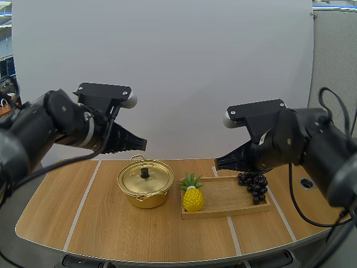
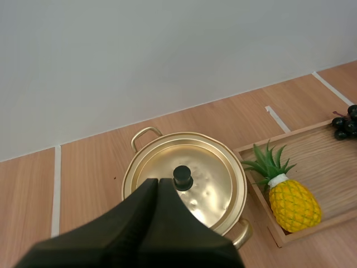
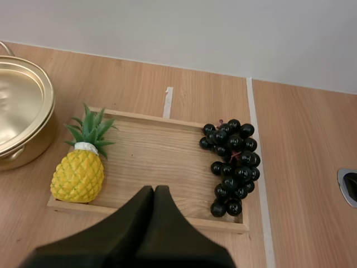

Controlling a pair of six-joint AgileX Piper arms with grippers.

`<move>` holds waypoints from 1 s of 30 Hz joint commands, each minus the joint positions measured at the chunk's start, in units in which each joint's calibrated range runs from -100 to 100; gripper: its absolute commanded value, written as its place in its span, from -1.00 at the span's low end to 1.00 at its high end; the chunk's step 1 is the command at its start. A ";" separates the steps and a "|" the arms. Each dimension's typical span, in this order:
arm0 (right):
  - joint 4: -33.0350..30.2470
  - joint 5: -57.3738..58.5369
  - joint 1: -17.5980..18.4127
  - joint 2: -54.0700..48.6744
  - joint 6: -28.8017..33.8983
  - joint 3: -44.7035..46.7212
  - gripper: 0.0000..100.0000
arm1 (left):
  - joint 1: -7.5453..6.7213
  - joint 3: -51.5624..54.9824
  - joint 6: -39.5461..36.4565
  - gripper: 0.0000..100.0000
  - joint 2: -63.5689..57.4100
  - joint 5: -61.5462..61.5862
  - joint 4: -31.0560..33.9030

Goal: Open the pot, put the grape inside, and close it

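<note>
Black left gripper (image 2: 158,182) and right gripper (image 3: 154,188) hover, both closed; on the round gold metal pot (image 2: 215,167), the small black lid knob (image 2: 182,177) (lid on) may slip from an off-centre pinch.

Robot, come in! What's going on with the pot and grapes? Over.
Left gripper shut above pot, right gripper shut above tray. Lid on, grapes on tray. Pineapple on tray too.

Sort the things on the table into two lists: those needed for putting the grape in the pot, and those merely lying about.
Needed for the job: pot; lid, on the pot; bunch of grapes.

Just lying about: pineapple; wooden tray, which holds both the pineapple and the grapes.
</note>
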 commanded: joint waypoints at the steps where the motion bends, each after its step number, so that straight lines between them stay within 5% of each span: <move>1: 0.00 0.17 -0.21 1.12 0.23 -0.76 -1.00 | 0.03 -0.71 0.28 -0.62 1.33 -1.03 -1.41; 7: 2.82 0.61 -0.21 1.12 0.71 -0.76 -1.00 | 0.03 -0.71 0.28 0.97 1.18 -0.72 -1.41; 10: 3.90 0.61 -0.21 1.12 1.64 -0.76 -0.30 | 0.03 -0.71 2.08 1.00 1.18 0.97 -1.55; 14: 2.82 0.61 -0.21 1.12 0.86 -0.76 1.00 | 0.03 -0.71 4.40 1.00 1.18 3.42 -3.49; 20: 3.63 1.52 -0.21 1.12 1.14 -0.76 1.00 | 0.03 -0.71 5.40 1.00 1.18 3.46 -3.57; 30: 3.88 4.25 -0.21 1.12 1.14 -0.76 1.00 | 0.03 -1.99 21.80 1.00 8.33 8.74 -11.14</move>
